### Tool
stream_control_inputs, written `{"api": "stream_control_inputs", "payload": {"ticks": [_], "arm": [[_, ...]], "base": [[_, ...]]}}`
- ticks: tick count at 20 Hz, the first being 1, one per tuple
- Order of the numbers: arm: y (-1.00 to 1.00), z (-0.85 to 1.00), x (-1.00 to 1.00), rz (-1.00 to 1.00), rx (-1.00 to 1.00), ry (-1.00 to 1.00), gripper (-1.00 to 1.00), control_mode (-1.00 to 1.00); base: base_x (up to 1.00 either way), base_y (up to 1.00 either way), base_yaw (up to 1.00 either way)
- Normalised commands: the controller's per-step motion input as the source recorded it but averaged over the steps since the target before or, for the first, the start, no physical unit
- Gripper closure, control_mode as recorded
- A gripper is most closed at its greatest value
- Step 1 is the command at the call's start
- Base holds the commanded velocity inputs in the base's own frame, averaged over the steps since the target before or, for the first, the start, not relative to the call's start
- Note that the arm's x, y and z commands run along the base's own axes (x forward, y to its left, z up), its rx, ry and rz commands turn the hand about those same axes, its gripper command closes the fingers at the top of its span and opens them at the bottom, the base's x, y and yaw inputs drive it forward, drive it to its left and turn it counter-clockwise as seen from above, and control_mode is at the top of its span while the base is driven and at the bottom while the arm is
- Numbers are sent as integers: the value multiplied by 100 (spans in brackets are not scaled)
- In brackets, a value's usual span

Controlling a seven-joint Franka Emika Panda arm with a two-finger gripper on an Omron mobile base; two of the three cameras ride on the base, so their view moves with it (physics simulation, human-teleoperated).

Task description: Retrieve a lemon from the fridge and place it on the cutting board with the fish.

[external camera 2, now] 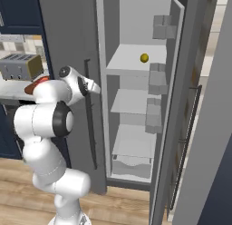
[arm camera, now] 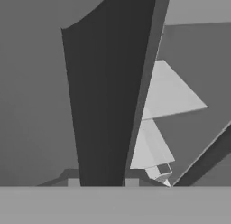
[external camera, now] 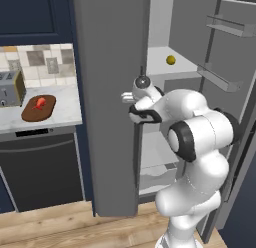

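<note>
The fridge (external camera: 110, 92) has its right door (external camera 2: 181, 106) swung wide open, so pale shelves show inside. The small yellow lemon (external camera: 171, 59) (external camera 2: 144, 58) rests on an upper shelf. My gripper (external camera: 126, 97) (external camera 2: 97, 88) is at the left door's long dark handle (external camera 2: 89, 124). In the hand view the handle (arm camera: 108, 105) runs up between the two finger tips, and my gripper (arm camera: 102, 182) is shut on it. On the counter to the left lies the oval brown cutting board (external camera: 30, 113), with the red-orange fish (external camera: 40, 102) on it.
A toaster (external camera: 10, 88) (external camera 2: 20, 66) stands on the counter beside the board. A dark appliance front (external camera: 42, 167) sits under the counter. The open right door's racks (external camera: 220, 79) jut out on the right. Wood floor (external camera: 50, 227) lies in front.
</note>
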Motion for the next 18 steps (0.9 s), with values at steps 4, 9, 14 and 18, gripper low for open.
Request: {"api": "stream_control_inputs", "payload": {"ticks": [4, 9, 14, 18], "arm": [[40, 19, -74, -25, -8, 3, 100, -100], [60, 7, -55, -30, -13, 10, 100, -100], [61, 4, -64, -30, -10, 14, 100, -100], [57, 0, -79, -25, -5, 7, 100, -100]], "base": [[0, 0, 0], [0, 0, 0], [0, 0, 0], [0, 0, 0]]}}
